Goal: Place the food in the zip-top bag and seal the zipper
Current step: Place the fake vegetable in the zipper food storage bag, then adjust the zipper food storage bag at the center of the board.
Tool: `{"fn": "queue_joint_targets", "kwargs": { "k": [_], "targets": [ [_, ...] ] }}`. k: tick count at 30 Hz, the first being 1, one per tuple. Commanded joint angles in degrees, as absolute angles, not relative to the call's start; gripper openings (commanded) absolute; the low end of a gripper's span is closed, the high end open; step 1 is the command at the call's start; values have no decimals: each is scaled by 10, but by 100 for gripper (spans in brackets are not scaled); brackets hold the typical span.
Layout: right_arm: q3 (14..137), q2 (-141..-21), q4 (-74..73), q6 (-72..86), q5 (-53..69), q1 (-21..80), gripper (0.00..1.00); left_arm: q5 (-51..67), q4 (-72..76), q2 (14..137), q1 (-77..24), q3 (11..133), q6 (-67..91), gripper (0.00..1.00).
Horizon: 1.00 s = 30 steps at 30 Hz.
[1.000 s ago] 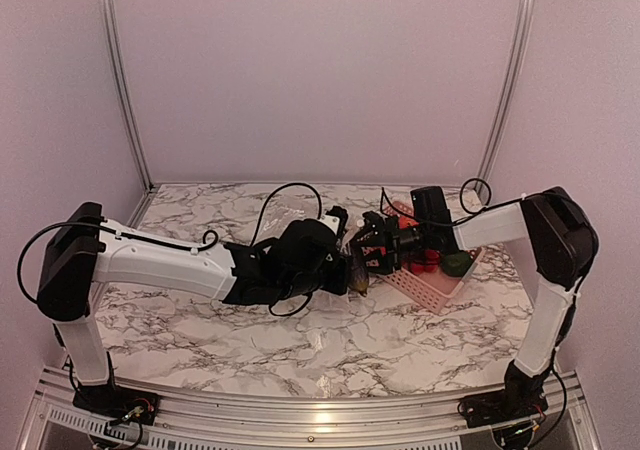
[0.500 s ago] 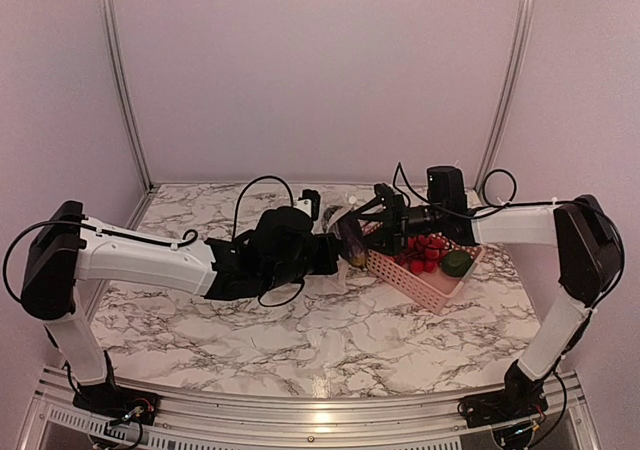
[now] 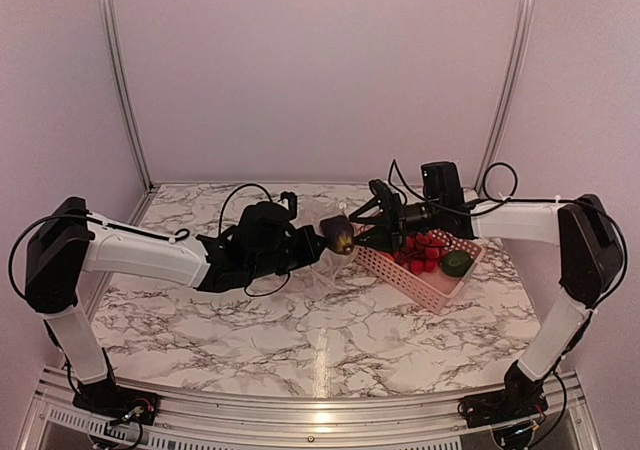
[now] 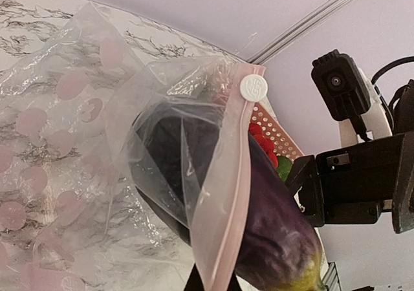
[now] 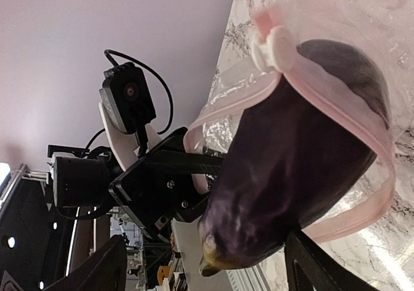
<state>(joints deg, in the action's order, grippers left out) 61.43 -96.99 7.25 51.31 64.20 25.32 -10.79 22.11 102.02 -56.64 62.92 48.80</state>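
Clear zip-top bag (image 4: 71, 129) is held over the middle of the marble surface (image 3: 300, 340) by the left fingers (image 3: 310, 243), which are clamped on its mouth edge at the pink zipper (image 4: 229, 200). Mouth is open, with the white slider (image 4: 253, 88) at one end of the strip. Dark purple eggplant (image 3: 338, 235) is lodged in the mouth: rounded end inside, stem end out toward the right fingers (image 5: 110, 265). Those are spread wide with nothing gripped. Red fruits (image 3: 425, 255) and a round green piece (image 3: 458, 263) are seen in the pink basket (image 3: 430, 285), right of the bag.
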Motion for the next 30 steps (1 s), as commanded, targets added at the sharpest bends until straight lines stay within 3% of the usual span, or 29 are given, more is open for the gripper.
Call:
{"fn": "queue_joint_targets", "kwargs": {
  "k": [1, 9, 18, 22, 30],
  "targets": [
    [660, -962, -26, 391, 609, 259, 77, -58, 281, 1005, -549, 600, 531, 0],
    [685, -948, -134, 245, 462, 263, 62, -34, 325, 980, -520, 557, 565, 0],
    [709, -994, -161, 192, 424, 295, 53, -15, 368, 975, -509, 524, 588, 0],
    [722, -1024, -165, 178, 422, 300, 44, -3, 395, 973, -501, 506, 605, 0],
    [653, -970, -162, 145, 377, 294, 42, 13, 407, 962, -491, 500, 614, 0]
  ]
}}
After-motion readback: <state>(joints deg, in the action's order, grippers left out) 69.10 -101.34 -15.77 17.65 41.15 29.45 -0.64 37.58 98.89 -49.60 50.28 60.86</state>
